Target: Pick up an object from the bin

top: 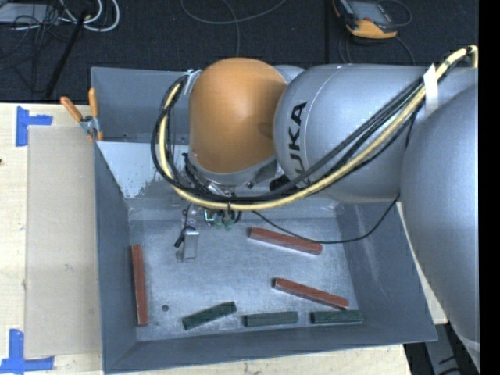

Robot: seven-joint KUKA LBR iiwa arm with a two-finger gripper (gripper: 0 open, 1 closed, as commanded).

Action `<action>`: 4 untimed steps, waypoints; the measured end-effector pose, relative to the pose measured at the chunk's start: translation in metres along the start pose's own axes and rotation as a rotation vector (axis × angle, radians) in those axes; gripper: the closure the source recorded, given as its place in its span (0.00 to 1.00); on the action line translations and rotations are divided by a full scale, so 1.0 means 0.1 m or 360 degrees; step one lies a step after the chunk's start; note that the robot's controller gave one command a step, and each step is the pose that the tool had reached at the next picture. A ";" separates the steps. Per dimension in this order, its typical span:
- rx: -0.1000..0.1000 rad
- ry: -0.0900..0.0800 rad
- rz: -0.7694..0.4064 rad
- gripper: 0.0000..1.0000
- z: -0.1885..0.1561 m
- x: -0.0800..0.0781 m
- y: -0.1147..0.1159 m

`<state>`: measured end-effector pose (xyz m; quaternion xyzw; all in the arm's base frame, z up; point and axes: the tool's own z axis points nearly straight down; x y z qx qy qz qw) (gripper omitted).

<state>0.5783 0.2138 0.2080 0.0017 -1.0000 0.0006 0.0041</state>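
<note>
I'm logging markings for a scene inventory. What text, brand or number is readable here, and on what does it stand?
"UKA": black letters running sideways on the silver arm link; the start of the word curves out of sight.
Red-brown bars and dark green bars: no text readable on them.

The gripper (187, 244) hangs over the floor of the grey metal bin (116, 272), left of centre. One red-brown bar (285, 241) lies to its right. Another red-brown bar (139, 283) lies along the left wall. Three dark green bars (269, 319) line the near wall.
</note>
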 end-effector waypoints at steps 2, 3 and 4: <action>0.0002 -0.0011 -0.0718 0.00 1.41 0.88 -0.54; 0.0000 -0.0012 -0.0715 1.00 1.39 0.87 -0.53; -0.0002 -0.0025 -0.0496 1.00 0.06 0.86 -0.58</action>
